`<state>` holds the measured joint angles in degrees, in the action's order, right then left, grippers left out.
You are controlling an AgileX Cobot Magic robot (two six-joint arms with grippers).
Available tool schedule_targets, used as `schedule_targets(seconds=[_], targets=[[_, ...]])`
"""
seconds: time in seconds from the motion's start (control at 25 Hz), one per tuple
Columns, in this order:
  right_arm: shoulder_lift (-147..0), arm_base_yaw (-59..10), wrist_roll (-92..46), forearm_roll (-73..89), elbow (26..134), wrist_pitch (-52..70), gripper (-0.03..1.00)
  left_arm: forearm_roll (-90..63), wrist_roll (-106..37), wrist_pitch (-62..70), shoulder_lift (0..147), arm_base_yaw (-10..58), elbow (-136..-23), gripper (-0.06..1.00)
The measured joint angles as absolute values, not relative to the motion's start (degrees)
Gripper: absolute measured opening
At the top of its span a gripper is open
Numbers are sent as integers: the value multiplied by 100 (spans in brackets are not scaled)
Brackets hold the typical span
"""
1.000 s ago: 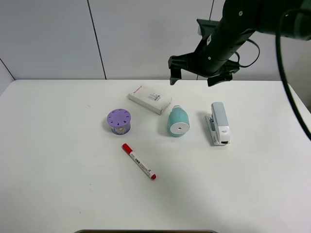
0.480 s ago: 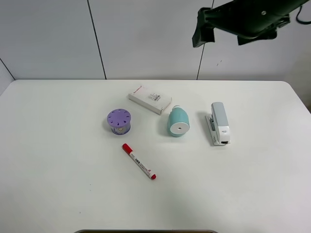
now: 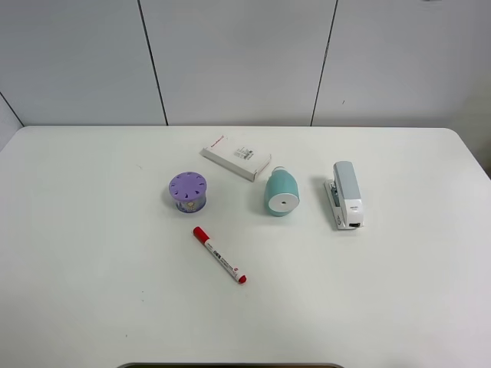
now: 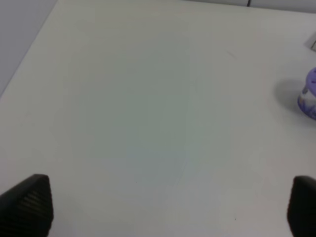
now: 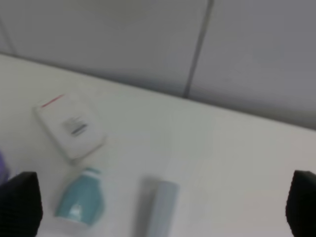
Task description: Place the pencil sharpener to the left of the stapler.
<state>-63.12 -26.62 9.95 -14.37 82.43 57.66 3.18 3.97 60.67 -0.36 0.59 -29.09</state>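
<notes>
- The sharpener (image 3: pixel 281 193) lies on its side on the white table (image 3: pixel 92 253), its flat white face turned toward the camera side and its small white knob toward the wall.
- It sits just left of the stapler (image 3: pixel 346 195) in the high view, with a clear strip of table between the two; they do not touch.
- The stapler lies flat, its long axis running from the wall side toward the near edge.
- A flat white box (image 3: pixel 236 156) lies behind and left of the sharpener, its near corner just beside the sharpener's knob end.
- A purple holed container (image 3: pixel 188 191) stands left of the sharpener, apart from it.
- A red marker (image 3: pixel 219 255) lies diagonally in front of the container, touching nothing.
- Neither arm shows in the high view.
- The left gripper (image 4: pixel 168 207) has its two dark fingertips at opposite edges of its wrist view, wide apart, with only bare table between them; the purple container shows at the edge of that picture.
- The right gripper (image 5: pixel 163 207) likewise stands wide, holding nothing; its blurred wrist view looks down from well above the box, sharpener and stapler.
</notes>
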Motion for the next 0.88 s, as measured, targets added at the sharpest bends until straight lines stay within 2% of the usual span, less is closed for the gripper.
schedule_targets(seconds=[0.32, 0.52, 0.88], targets=[[-4672, -2634, 879, -2208, 8243, 6178, 99, 318, 397, 6067, -36, 59, -2909, 95], [-4098, -1938, 452, -2317, 8102, 6663, 99, 318, 397, 6067, -36, 59, -2909, 95], [-2578, -879, 0, -1875, 6289, 6711, 99, 318, 397, 6067, -36, 59, -2909, 95]])
